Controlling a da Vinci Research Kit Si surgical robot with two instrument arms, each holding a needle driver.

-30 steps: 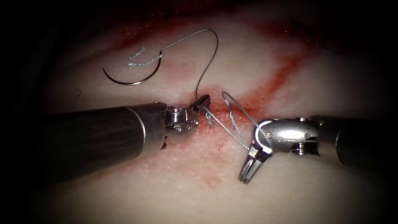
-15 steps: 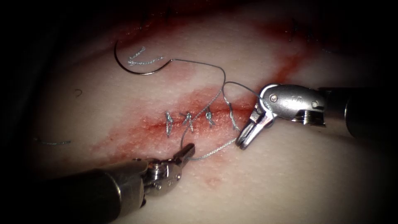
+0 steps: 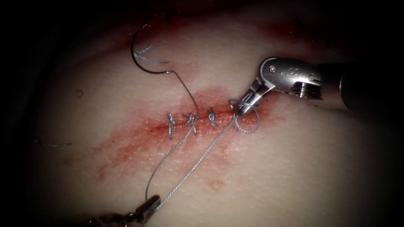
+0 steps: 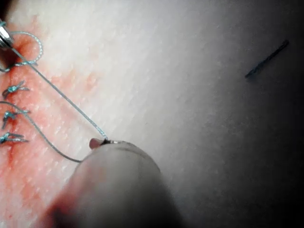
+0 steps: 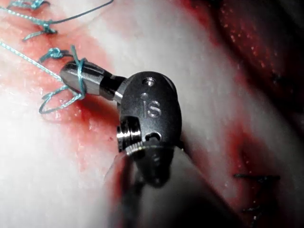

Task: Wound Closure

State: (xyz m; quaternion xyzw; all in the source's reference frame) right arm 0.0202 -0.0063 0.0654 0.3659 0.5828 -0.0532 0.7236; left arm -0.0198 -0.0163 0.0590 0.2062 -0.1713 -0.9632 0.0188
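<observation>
The curved needle lies free on the tissue at the upper left of the cut, held by neither tool and not in the tissue. Its thread runs down to my left tool, low in the endoscope view, whose jaws are shut on the thread. A second, taut strand climbs from there to my right tool at the cut's right end. Its jaws are shut at that strand's end, with a turn of thread wrapped round them and a small loop hanging below.
Three tied stitches cross the cut, ringed by red fluid. Cut ends of thread lie by the needle and at the far left. A dark thread scrap rests on pale tissue.
My left tool pulled down and left with the thread, drawing the strand taut. The right tool rose to the cut's right end, thread round its jaws. The needle was dragged up and right.
</observation>
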